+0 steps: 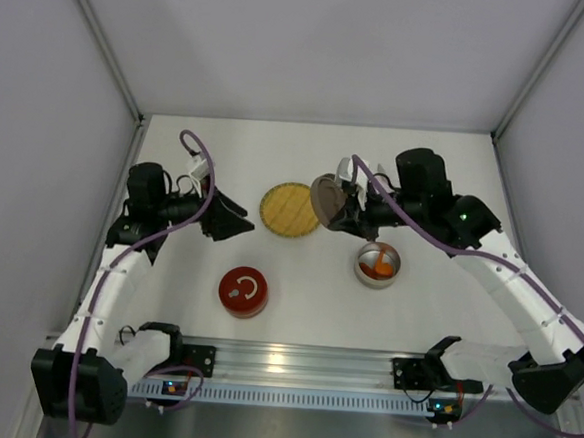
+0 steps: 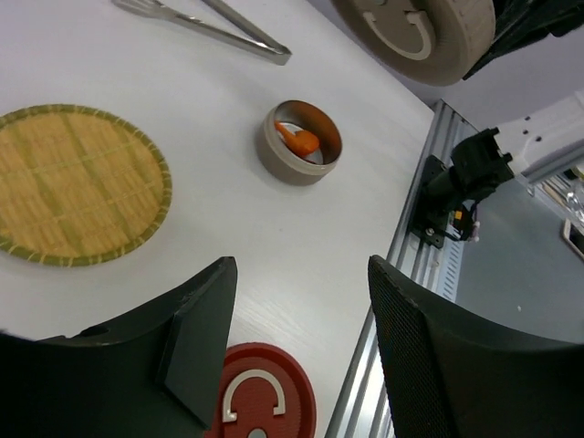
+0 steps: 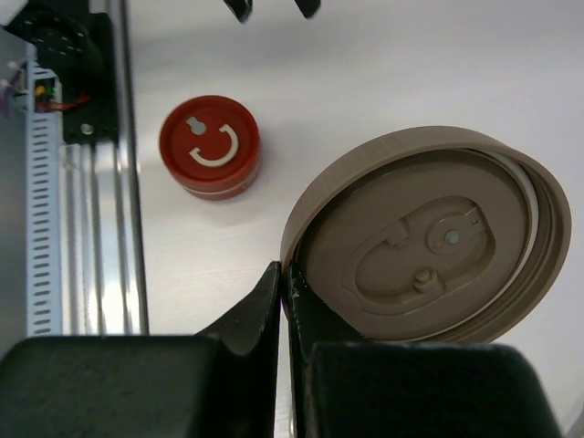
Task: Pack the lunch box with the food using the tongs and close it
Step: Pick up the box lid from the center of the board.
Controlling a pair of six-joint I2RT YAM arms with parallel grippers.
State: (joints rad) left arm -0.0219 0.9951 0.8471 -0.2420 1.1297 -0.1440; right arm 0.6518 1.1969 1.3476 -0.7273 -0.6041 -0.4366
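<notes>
Far left: left gripper, fingers spread and holding nothing, hovering over the table; red tin, its cover on, standing near the front rail; woven plate, round, yellow, bare; beige lid, raised off the table and tilted on edge, pinched at its rim by the right gripper, whose fingers are pressed together on it, and judged stiff, light and smooth, so a rim hold may slip if swung; open tin, near the raised lid, with the food, orange pieces, inside it; tongs, lying flat on the table beyond the plate, well apart from both grippers, judged thin, springy, slippery metal, best taken mid-arm so that a squeeze closes the tips
</notes>
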